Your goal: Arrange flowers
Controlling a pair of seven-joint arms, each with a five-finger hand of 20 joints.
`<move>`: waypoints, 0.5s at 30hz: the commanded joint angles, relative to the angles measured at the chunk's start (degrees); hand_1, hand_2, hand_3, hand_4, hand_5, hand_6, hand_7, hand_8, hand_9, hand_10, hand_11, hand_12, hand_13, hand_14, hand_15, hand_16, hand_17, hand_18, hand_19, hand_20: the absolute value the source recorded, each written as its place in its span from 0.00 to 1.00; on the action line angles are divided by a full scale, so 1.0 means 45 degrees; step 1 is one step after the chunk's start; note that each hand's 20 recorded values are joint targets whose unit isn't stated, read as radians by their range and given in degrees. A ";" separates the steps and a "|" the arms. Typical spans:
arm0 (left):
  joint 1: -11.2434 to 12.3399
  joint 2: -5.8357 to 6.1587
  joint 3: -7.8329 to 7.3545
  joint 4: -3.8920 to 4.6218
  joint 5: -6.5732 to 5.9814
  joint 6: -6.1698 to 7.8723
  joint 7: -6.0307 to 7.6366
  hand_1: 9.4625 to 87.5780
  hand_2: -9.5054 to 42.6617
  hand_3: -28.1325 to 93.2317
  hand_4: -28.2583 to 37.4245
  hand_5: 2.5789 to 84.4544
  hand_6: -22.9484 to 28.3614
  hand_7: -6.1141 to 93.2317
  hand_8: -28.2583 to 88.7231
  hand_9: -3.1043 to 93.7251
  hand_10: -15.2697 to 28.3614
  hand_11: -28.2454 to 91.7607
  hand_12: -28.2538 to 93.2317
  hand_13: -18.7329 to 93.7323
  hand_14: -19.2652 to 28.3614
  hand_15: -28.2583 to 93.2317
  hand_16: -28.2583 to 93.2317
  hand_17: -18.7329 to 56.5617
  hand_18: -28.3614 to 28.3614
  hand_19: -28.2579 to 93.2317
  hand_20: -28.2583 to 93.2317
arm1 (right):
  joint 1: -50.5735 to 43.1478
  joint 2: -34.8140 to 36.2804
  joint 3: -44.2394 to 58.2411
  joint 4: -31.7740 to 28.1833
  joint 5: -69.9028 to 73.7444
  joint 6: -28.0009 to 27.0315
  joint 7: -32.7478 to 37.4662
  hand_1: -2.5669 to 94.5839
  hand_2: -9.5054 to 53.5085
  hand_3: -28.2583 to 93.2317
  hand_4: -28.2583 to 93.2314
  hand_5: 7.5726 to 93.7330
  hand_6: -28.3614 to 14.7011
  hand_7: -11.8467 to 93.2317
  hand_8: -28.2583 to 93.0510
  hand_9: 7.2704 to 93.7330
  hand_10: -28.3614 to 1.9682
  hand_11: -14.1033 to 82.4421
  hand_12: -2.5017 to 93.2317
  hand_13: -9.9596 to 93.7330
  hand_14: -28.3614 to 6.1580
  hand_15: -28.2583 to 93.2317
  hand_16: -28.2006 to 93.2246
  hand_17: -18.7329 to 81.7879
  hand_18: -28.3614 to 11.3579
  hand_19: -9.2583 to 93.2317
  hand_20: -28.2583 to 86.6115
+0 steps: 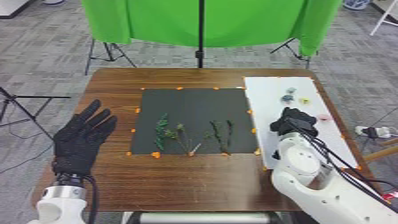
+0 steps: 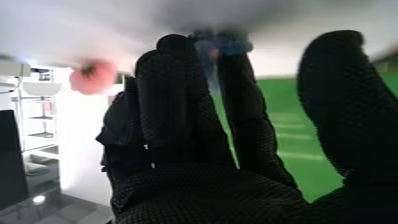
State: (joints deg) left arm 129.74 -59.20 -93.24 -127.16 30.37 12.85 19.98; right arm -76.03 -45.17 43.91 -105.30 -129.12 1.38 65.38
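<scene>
- Holding the left hand (image 1: 78, 145) over the left side of the brown table (image 1: 218, 182) with fingers straight and nicely fanned apart.
- Holding the right hand (image 1: 293, 121) over the white board (image 1: 265, 92) on the right side of the table, basically in among the blooms.
- Looking at that right hand (image 2: 200, 197) in the right wrist view, seeing fingers stretched out fairly close together and a thumb well apart, so counting that as open.
- Spotting a blurry blue patch (image 2: 233, 46) by the fingertips there, but not being able to tell about contact.
- Finding a deeper blue bloom (image 1: 287, 98) just beyond the hand on the board, with a pale bluish bloom (image 1: 290, 90) right behind.
- Seeing a yellow bloom (image 1: 305, 100) next to those two, a bit to the right.
- Also seeing a pink bloom (image 1: 323, 117) lying beside the hand, nearer the board's right edge.
- Moving on to the dark mat (image 1: 187, 107), seeing a leafy green sprig (image 1: 161, 132) lying on the left, with a branching sprig (image 1: 181, 135) near it.
- Finding two slender stems (image 1: 229, 134) lying side by side farther right on the mat.
- Noticing orange markers (image 1: 155, 155) dotted around the mat's edges, plus a green cloth (image 1: 142, 20) hanging behind the table.
</scene>
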 commanded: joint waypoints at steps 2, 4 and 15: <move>0.0112 -0.0235 -0.0053 0.0078 0.0023 0.0041 -0.0209 0.18 0.33 0.89 0.03 0.45 0.65 0.17 0.17 0.39 0.80 0.44 0.32 0.38 0.96 0.62 0.16 0.10 0.92 0.66 0.33 | 0.0867 0.0353 -0.1917 0.0896 -0.1712 0.1704 0.0398 0.57 0.00 0.82 0.00 0.79 0.64 0.33 0.22 0.87 0.55 0.40 0.32 0.76 0.51 0.85 0.35 0.50 0.06 1.00 0.62; 0.0144 -0.0196 -0.0075 0.0070 0.0012 0.0056 -0.0160 0.18 0.33 0.89 0.03 0.45 0.65 0.17 0.16 0.39 0.80 0.44 0.32 0.38 0.96 0.62 0.16 0.10 0.92 0.66 0.33 | 0.1108 0.0489 -0.2340 0.0917 -0.2206 0.2120 0.0533 0.63 0.00 0.80 0.00 0.88 0.66 0.33 0.27 0.97 0.66 0.34 0.39 0.83 0.60 0.82 0.38 0.56 0.10 1.00 0.64; 0.0259 -0.0070 -0.0217 -0.0032 0.0041 0.0020 -0.0028 0.18 0.33 0.89 0.02 0.45 0.65 0.17 0.17 0.39 0.81 0.44 0.32 0.38 0.96 0.62 0.16 0.10 0.92 0.66 0.33 | 0.1900 0.0061 -0.2615 -0.0237 -0.3153 0.3704 0.0174 0.67 0.00 0.80 0.00 0.95 0.64 0.29 0.29 1.00 0.67 0.37 0.35 0.91 0.69 0.76 0.40 0.62 0.12 1.00 0.66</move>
State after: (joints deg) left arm 129.77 -59.60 -93.43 -127.15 30.38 12.85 19.85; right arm -69.75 -42.36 31.25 -102.33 -140.36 16.41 68.57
